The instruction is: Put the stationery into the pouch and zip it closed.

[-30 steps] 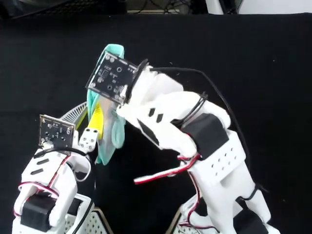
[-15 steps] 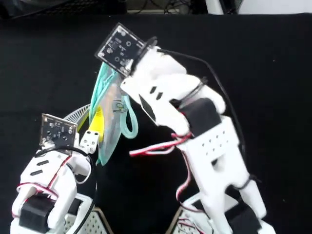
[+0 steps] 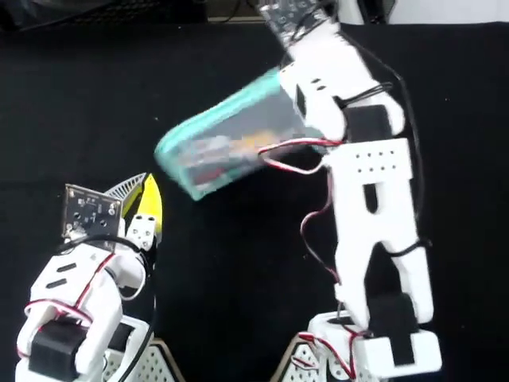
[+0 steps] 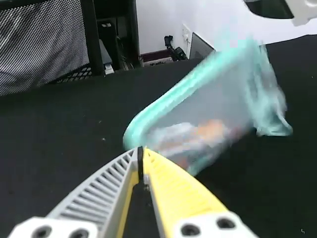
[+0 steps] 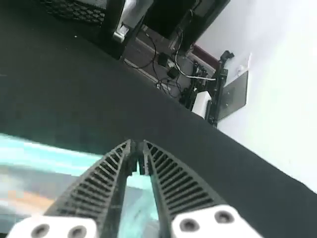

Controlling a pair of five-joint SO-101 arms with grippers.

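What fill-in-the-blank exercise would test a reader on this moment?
1. The hand gripping the pouch belongs to the ___ arm.
2. The left hand is shut and holds ___.
3. The table under the lifted pouch is ___ in colour.

Missing words: right; nothing; black.

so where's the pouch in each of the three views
High view: the pouch sits upper middle, tilted over the black table, held by the right gripper.
Left wrist view: the pouch is just beyond the tips of the shut left gripper.
Right wrist view: its teal edge is pinched between the right gripper's fingers.
Shared landmark: the black table behind the pouch in all three.
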